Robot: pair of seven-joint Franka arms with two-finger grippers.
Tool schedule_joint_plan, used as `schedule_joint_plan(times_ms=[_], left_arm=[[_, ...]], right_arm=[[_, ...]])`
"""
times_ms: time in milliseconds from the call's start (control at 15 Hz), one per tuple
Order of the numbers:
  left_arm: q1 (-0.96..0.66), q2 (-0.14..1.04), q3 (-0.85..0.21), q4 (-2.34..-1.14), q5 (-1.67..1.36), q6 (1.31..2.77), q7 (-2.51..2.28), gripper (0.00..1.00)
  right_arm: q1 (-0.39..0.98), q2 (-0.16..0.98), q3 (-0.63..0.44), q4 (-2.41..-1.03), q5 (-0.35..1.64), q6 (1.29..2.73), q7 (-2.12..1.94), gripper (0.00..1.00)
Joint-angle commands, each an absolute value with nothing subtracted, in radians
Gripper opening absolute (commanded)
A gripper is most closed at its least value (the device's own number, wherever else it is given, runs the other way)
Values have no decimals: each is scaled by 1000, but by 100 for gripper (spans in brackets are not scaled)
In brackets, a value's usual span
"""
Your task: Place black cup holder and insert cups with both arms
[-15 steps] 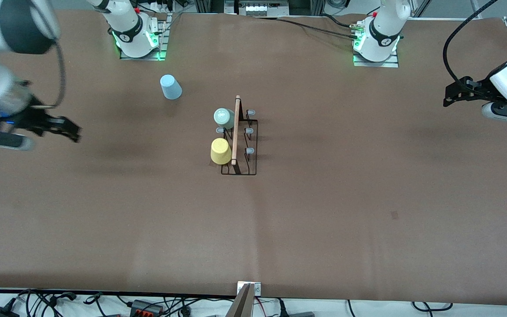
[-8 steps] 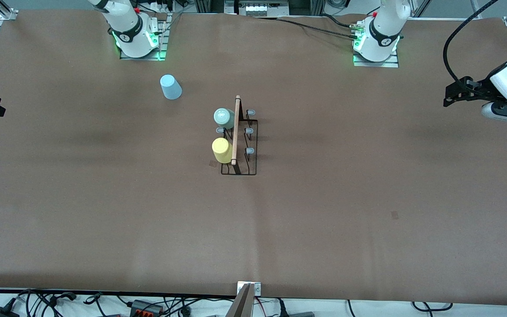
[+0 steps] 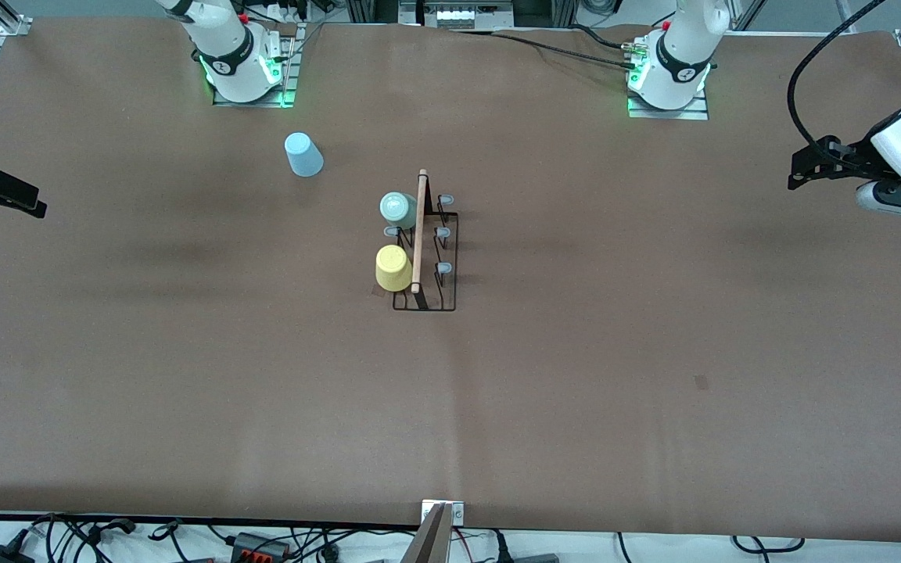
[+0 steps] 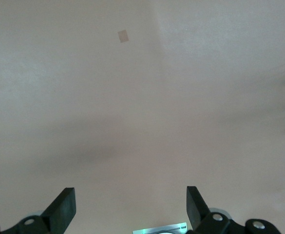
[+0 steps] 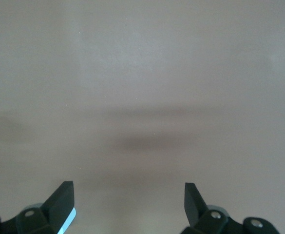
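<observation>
Right gripper (image 3: 32, 208) withdrew; yellow cup (image 3: 393, 267) sits inverted on holder (image 3: 435, 258).

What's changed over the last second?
The right gripper pulled away from the yellow cup to the right arm's end of the table, open and empty. The yellow cup settled slightly on the black cup holder. Left gripper, mint cup and blue cup are unchanged.

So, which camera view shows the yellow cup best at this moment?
The front view shows it best: the yellow cup sits upside down on the black cup holder, beside the wooden handle. Neither the left wrist view nor the right wrist view shows the cup; each shows only its own open gripper over bare table.
</observation>
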State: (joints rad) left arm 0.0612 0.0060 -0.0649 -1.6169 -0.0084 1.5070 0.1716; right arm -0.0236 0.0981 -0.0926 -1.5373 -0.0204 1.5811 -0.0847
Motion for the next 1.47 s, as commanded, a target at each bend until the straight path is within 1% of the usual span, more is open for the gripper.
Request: schedule_joint_plan(times_ms=[0, 400, 1400], left_arm=[[66, 0, -67, -1612, -2, 1499, 184, 100], [66, -2, -67, -1612, -2, 1499, 184, 100], [66, 0, -69, -1612, -2, 1500, 184, 100]], right_arm=[[-17, 92, -87, -1535, 9, 1580, -60, 100], [-8, 83, -72, -1532, -2, 1577, -20, 100], [-8, 81, -81, -1529, -2, 1575, -29, 100]])
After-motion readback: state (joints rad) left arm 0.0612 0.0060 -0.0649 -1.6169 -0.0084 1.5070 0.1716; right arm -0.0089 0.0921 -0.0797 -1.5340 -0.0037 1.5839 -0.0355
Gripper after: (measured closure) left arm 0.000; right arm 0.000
